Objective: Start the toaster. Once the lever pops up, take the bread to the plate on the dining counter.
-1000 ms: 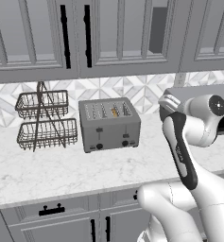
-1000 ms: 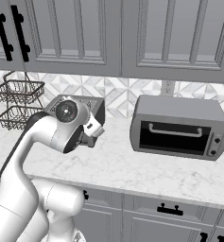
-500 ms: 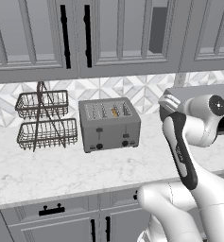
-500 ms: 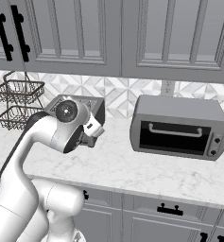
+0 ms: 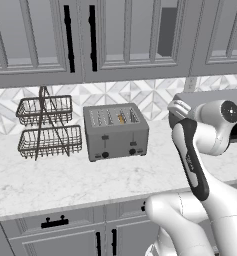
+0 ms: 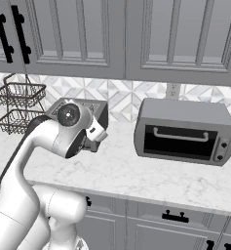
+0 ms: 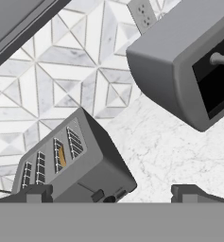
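Observation:
The grey four-slot toaster (image 5: 115, 132) stands on the marble kitchen counter against the tiled wall. A golden-tan slice of bread (image 5: 121, 118) sits in one of its right-hand slots. Two black levers and two knobs show on its front. My arm is folded up to the right of the toaster, a little nearer than it. In the hand view my gripper (image 7: 113, 194) is open, holding nothing, and looks down at the toaster (image 7: 80, 165) and the bread (image 7: 61, 156) from a distance. The arm half hides the toaster (image 6: 95, 107) in the right base view. The plate and the dining counter are out of view.
A two-tier wire basket (image 5: 47, 127) stands left of the toaster. A grey toaster oven (image 6: 185, 132) sits to the right on the same counter. Wall cabinets hang above. Bare counter (image 5: 65, 180) lies in front of the toaster.

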